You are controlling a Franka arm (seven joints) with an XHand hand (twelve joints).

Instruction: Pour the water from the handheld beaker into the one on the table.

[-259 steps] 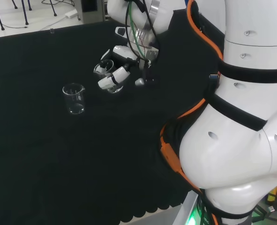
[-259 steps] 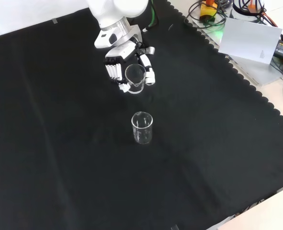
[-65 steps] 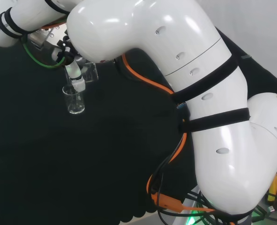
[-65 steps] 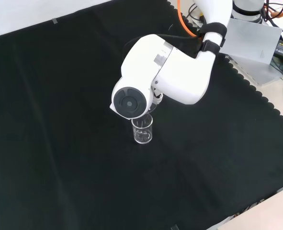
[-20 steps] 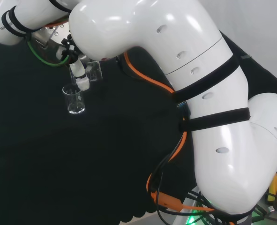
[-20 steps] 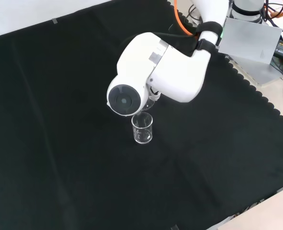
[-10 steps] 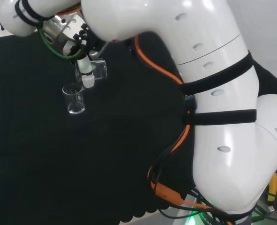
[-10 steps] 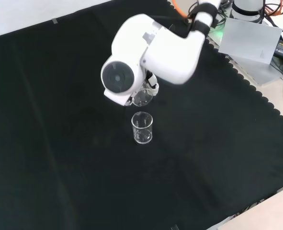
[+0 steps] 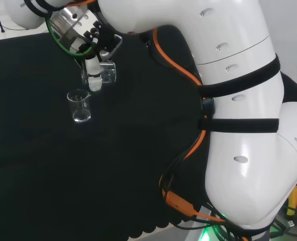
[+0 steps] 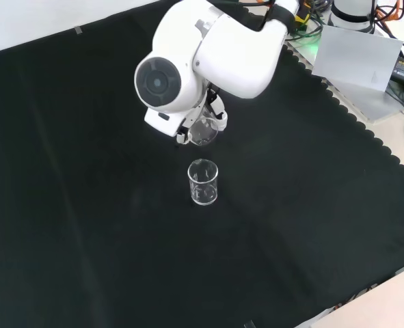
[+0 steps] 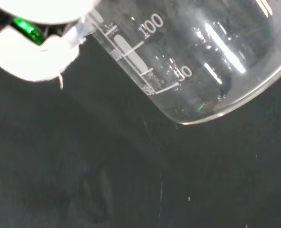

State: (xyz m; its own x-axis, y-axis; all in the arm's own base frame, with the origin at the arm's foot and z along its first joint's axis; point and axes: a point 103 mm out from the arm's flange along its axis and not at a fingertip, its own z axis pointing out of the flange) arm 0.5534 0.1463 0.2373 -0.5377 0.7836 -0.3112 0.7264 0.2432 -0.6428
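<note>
Handheld beaker (image 9: 106,73) is up in the hand (image 9: 93,76), fingers curled round the glass, and it lies tilted well over on its side. I see the black cloth (image 10: 85,225) under everything, then the arm link (image 10: 208,48) standing over the hand in the front view, then the two beakers. The table beaker (image 9: 80,106) stands upright on the cloth, below the hand and a little off to one side, clear of it, not touching. In the front view the held one (image 10: 204,130) sits just above the table one (image 10: 203,182) in the picture, with a gap between.

My read: the tilt is on and the lip is about over the receiving mouth. To do this step well I'd keep the spout over the standing beaker, drop closer, then rotate slowly. I can't tell how much water is in either glass.

Wrist view: held beaker (image 11: 192,52) carries a white graduation scale, "100" readable, a lower figure ending in "0" by a shorter mark.
</note>
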